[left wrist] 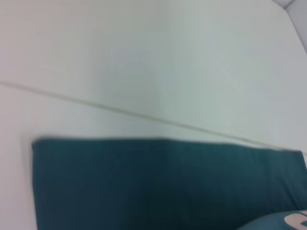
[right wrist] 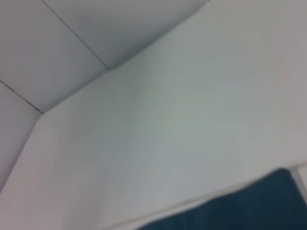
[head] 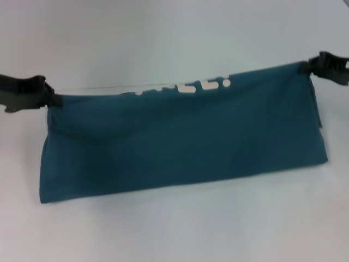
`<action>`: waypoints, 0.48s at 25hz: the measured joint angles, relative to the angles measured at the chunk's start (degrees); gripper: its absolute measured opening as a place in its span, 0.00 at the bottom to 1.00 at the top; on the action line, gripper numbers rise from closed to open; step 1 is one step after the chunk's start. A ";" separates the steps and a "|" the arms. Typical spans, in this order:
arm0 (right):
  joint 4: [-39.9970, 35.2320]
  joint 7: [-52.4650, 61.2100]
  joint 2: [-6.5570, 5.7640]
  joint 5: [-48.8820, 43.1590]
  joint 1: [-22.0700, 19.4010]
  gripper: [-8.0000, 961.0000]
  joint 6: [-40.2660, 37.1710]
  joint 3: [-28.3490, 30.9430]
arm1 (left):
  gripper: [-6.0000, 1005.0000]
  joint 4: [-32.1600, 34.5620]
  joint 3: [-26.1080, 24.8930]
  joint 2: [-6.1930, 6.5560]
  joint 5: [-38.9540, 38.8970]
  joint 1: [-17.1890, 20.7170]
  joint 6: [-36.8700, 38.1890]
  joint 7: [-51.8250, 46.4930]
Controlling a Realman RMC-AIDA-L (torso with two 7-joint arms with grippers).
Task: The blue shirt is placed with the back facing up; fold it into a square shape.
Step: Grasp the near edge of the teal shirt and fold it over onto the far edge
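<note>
White table (head: 163,229): left gripper (head: 53,99), right gripper (head: 305,68) hold blue shirt (head: 185,142) corners.

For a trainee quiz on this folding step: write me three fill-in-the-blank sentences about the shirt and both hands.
1. The left hand and the right hand each grip a top ____ of the blue shirt.
2. The lettering showing along the shirt's top edge is ____ in colour.
3. The shirt's lower edge rests on the ____ table.

Missing words: corner; white; white
</note>
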 joint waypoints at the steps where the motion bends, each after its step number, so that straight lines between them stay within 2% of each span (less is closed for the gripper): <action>1: 0.24 -0.01 0.13 0.05 0.55 0.06 1.36 -0.23 | 0.08 -0.37 0.01 0.01 0.28 -0.34 -0.82 -0.03; 5: 3.35 0.15 0.48 0.02 2.01 0.05 9.16 -3.82 | 0.08 -4.02 1.97 -0.31 2.28 -2.48 -8.16 -0.08; 9: 8.34 0.33 0.54 0.08 2.84 0.05 17.56 -7.66 | 0.09 -7.29 5.28 -1.60 2.84 -3.08 -16.67 -0.09; 12: 10.56 0.21 1.04 0.20 3.04 0.06 22.78 -8.66 | 0.09 -8.62 5.99 -2.41 2.92 -3.11 -21.11 -0.07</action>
